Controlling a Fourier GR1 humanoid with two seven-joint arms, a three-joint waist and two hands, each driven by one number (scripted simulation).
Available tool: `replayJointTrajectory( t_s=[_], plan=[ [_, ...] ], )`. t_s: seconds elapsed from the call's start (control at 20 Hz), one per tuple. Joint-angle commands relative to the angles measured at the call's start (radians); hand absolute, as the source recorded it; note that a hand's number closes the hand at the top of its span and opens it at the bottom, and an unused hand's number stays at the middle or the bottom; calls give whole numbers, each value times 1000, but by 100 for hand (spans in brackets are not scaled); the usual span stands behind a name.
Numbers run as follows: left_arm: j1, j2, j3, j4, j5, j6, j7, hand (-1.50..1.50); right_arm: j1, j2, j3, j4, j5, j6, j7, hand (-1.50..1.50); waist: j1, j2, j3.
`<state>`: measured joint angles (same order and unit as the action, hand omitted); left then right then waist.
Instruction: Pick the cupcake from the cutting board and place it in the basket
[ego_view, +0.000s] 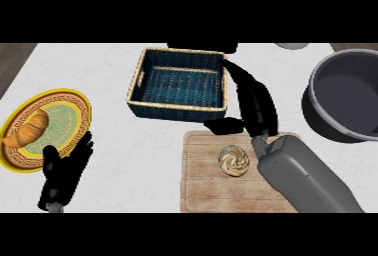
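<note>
The cupcake (235, 161) sits on the wooden cutting board (203, 192), close to the front of the counter. Nothing holds it yet, so I think the picking-up step is not done.

The right hand (255, 102) comes in over the board from the right side. Its grey forearm (303, 175) lies just beside the cupcake. The hand itself is past the cupcake, farther back, with its long black fingers (240, 72) stretched out straight toward the basket. The thumb (224, 125) sticks out to the left, near the board's far edge. The fingers are apart and hold nothing.

So the cupcake is nearer to us than the hand is, just left of the wrist. I think the hand needs to pull back and come down over the cupcake, then curl round it.

The left hand (65, 170) rests open at the left, fingers up, touching the edge of a yellow plate (74, 107) with a croissant (29, 129) on it.

Farther back is the blue basket (177, 107), where the cupcake should go. A big grey pot (314, 100) stands to the right.
</note>
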<state>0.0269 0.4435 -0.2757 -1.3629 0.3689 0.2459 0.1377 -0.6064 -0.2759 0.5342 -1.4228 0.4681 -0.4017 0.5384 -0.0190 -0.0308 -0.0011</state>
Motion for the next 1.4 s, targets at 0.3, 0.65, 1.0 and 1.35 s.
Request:
replayJointTrajectory(
  t_s=[0.3,0.65,1.0,1.35],
  plan=[
    [81,-1,-8,10,13,1,47,0,-280,-171,3,-243,-63,580,542,-150,-27,-6,-6],
    [96,2,0,-4,6,6,42,0,-275,-233,-52,-350,-383,840,750,-150,-36,4,-3],
    [99,-2,4,-13,2,5,46,0,-287,-364,-60,-452,-567,865,846,-150,-28,10,-2],
    [86,0,15,10,2,-36,31,0,-271,-378,-29,-517,-598,738,900,-150,-2,22,-2]
  ],
)
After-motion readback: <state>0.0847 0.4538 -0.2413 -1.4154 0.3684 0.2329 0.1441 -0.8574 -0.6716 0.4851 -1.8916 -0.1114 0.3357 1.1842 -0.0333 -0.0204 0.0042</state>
